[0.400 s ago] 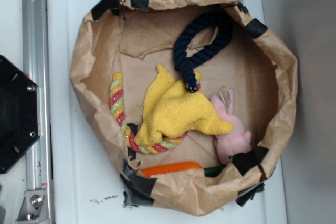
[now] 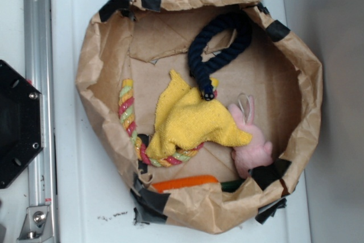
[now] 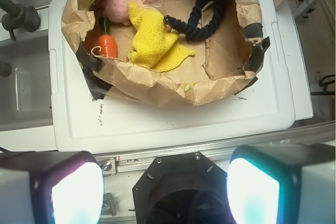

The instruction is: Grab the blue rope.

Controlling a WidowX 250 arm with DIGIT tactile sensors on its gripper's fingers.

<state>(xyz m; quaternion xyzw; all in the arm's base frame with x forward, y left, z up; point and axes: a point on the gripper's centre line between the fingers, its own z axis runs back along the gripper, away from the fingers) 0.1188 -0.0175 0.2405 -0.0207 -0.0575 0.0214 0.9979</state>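
The blue rope (image 2: 219, 46) is a thick navy twisted rope bent in a loop at the back of a brown paper bag (image 2: 296, 55); its black capped end rests on a yellow cloth (image 2: 190, 119). In the wrist view the blue rope (image 3: 202, 11) lies at the bag's upper right. My gripper (image 3: 164, 190) is open, far back from the bag, above the black robot base (image 3: 181, 187), with nothing between its fingers (image 3: 73, 192). The gripper is out of the exterior view.
Inside the bag lie a red, yellow and green twisted rope (image 2: 128, 115), a pink plush rabbit (image 2: 250, 140) and an orange carrot toy (image 2: 185, 183). The bag stands on a white lid (image 2: 85, 197). A metal rail (image 2: 37, 83) and black base plate (image 2: 17, 123) lie at the left.
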